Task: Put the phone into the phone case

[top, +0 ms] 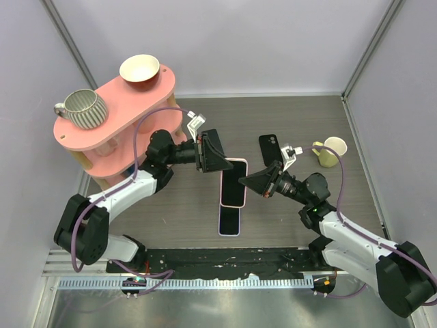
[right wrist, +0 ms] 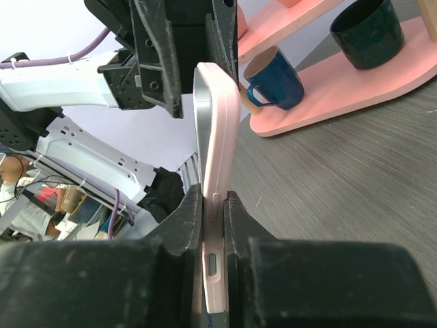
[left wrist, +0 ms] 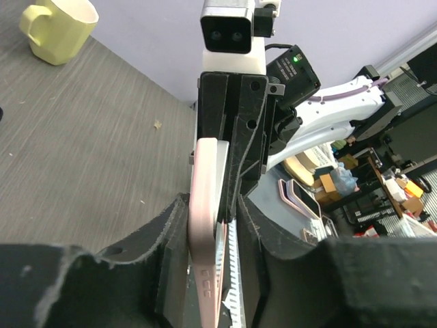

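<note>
Left gripper point(left wrist: 210, 229) is opening around the case and right gripper point(right wrist: 213, 205) clamps it. Phone point(top: 234, 179) sits within it, dark face up.

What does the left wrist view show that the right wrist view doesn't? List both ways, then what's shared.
Left wrist only: a yellow mug on the table, and the right arm's camera. Right wrist only: a blue mug and a dark mug on a pink shelf. Both: the pink case, edge-on, clamped by the right gripper only.
</note>
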